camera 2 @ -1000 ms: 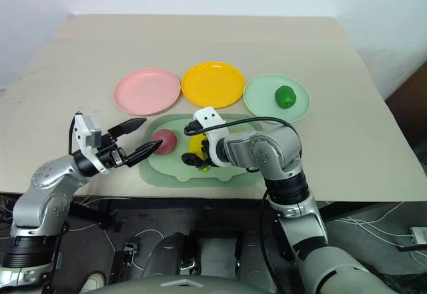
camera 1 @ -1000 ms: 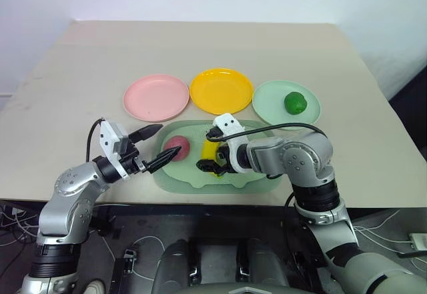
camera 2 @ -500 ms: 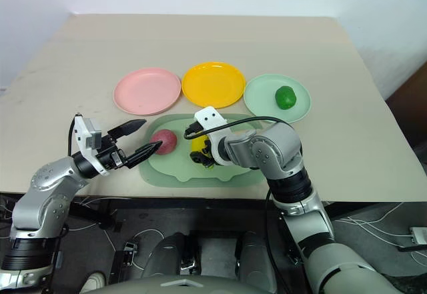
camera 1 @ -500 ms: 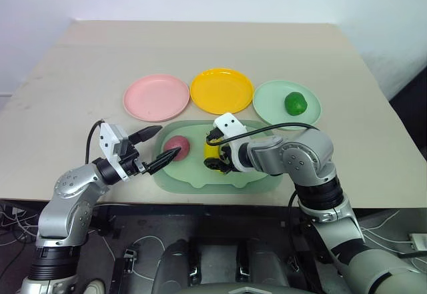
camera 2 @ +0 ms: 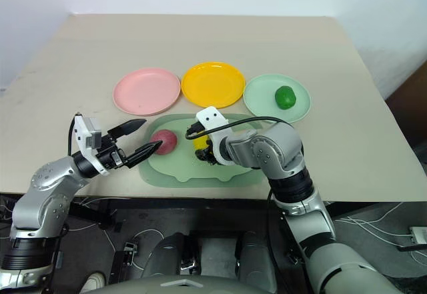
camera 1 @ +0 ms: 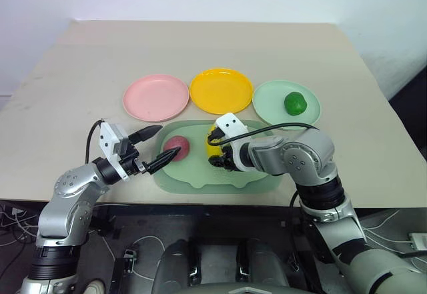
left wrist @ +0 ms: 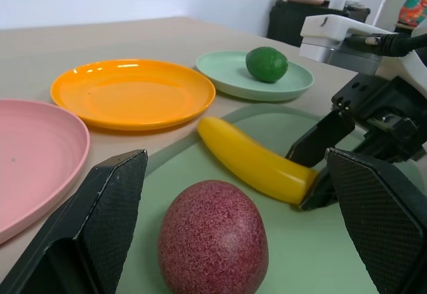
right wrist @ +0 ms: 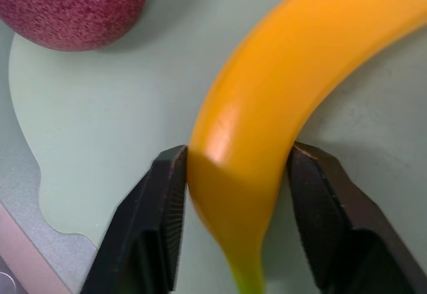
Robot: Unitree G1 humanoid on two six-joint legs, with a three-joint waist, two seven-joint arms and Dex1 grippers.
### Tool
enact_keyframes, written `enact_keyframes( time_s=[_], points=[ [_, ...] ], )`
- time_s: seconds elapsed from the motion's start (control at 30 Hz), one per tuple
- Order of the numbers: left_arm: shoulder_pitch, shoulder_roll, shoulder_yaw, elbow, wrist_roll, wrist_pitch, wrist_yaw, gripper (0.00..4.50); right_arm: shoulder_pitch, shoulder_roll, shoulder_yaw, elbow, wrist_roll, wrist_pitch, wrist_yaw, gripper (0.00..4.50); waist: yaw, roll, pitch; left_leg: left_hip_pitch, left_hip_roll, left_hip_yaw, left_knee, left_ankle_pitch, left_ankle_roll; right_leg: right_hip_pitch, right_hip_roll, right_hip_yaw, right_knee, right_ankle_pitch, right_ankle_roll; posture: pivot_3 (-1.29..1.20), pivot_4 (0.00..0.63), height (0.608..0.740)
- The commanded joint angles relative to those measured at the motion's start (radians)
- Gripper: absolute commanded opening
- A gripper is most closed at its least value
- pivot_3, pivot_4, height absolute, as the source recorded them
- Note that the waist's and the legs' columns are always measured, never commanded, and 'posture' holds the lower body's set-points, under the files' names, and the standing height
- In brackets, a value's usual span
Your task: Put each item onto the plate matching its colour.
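Your yellow banana (left wrist: 257, 161) lies flat on the green board (camera 1: 261, 182) at the near edge of the worktop (camera 1: 80, 74). Its long side runs from the near edge of the board toward the yellow plate (camera 1: 221, 90), and it has a soft bend in it. The right gripper (right wrist: 233, 214) has its two black fingers (right wrist: 163, 221) pressed on both sides of the near end of the banana, so the jaws are closed on it. The banana sits low on the board, and you cannot tell if it is lifted at all. The right arm bends in from the right side, and its gripper tips down and to the left. Just beside the banana, on the left part of the board, sits the red-maroon ball (camera 1: 177, 147). It does not touch the banana. The left gripper (camera 1: 155, 146) is just left of the ball, held level and pointing toward it, with its jaws wide open and nothing in them. One finger tip is right at the ball's side. Behind the board stand three round plates in a row: the pink plate (camera 1: 155, 97), the yellow plate and the mint green plate (camera 1: 270, 101). The dark green fruit (camera 1: 295, 102) is already on the mint green plate. The pink and yellow plates are bare. Nothing lies between the banana and the yellow plate.
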State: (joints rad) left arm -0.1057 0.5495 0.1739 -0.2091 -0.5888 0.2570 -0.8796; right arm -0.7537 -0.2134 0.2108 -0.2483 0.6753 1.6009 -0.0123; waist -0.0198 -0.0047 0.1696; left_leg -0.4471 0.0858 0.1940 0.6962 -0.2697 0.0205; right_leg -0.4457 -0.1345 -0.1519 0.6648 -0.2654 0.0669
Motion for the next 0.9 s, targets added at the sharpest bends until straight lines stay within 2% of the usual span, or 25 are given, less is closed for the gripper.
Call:
enact_keyframes(
  time_s=[0.03, 0.17, 0.33, 0.43, 0.6, 0.73, 0.9],
  points=[
    [-0.005, 0.004, 0.010, -0.025, 0.000, -0.010, -0.003, 4.50, 0.014, 0.002, -0.024, -0.007, 0.008, 0.014, 0.022, 2.51, 0.000, 0.000, 0.000, 0.000, 0.000, 0.000, 0.000, 0.000, 0.000, 0.000, 0.000, 0.000, 0.000, 0.000, 0.000, 0.00, 0.150, 0.695],
    [-0.003, 0.002, 0.007, -0.027, 0.000, -0.011, -0.004, 4.50, 0.007, -0.015, -0.047, -0.038, 0.011, 0.013, 0.074, 2.51, 0.001, 0.000, 0.000, -0.001, 0.000, 0.000, 0.000, -0.002, 0.003, -0.001, 0.000, 0.000, 0.000, 0.000, 0.000, 0.00, 0.150, 0.695],
    [-0.010, 0.005, 0.009, -0.021, -0.002, -0.010, -0.009, 4.50, 0.015, -0.028, -0.048, -0.069, 0.015, 0.013, 0.120, 1.56, 0.000, 0.000, 0.000, -0.006, 0.000, 0.000, 0.000, 0.000, 0.000, -0.005, 0.000, 0.000, 0.000, 0.000, 0.000, 0.00, 0.150, 0.695],
    [-0.008, 0.007, 0.012, -0.023, -0.003, -0.008, -0.010, 4.50, 0.017, -0.025, -0.052, -0.075, 0.003, 0.013, 0.129, 1.56, -0.001, 0.000, 0.000, -0.013, 0.000, 0.000, 0.001, 0.001, -0.001, -0.013, 0.000, 0.000, 0.002, 0.000, 0.000, 0.00, 0.150, 0.695],
    [-0.001, 0.008, 0.012, -0.031, -0.005, -0.003, -0.008, 4.50, 0.014, -0.022, -0.058, -0.085, -0.016, 0.009, 0.142, 1.56, -0.001, 0.000, 0.000, -0.014, -0.001, 0.000, 0.001, 0.001, -0.001, -0.014, 0.001, 0.000, 0.002, 0.001, 0.000, 0.00, 0.150, 0.695],
    [0.004, 0.010, 0.018, -0.037, -0.008, -0.001, -0.004, 4.50, -0.015, -0.051, -0.147, -0.172, 0.066, -0.110, 0.285, 1.56, 0.001, 0.000, 0.000, -0.015, -0.001, 0.000, 0.001, 0.001, -0.001, -0.014, 0.001, 0.000, 0.002, 0.001, 0.001, 0.00, 0.150, 0.695],
    [0.009, 0.010, 0.026, -0.041, -0.010, -0.002, 0.004, 4.50, -0.088, -0.087, -0.184, -0.065, 0.019, -0.196, 0.331, 1.56, 0.000, 0.000, 0.000, -0.014, -0.001, 0.000, 0.001, 0.001, -0.001, -0.014, 0.001, 0.000, 0.001, 0.001, 0.001, 0.00, 0.150, 0.695]
  ],
)
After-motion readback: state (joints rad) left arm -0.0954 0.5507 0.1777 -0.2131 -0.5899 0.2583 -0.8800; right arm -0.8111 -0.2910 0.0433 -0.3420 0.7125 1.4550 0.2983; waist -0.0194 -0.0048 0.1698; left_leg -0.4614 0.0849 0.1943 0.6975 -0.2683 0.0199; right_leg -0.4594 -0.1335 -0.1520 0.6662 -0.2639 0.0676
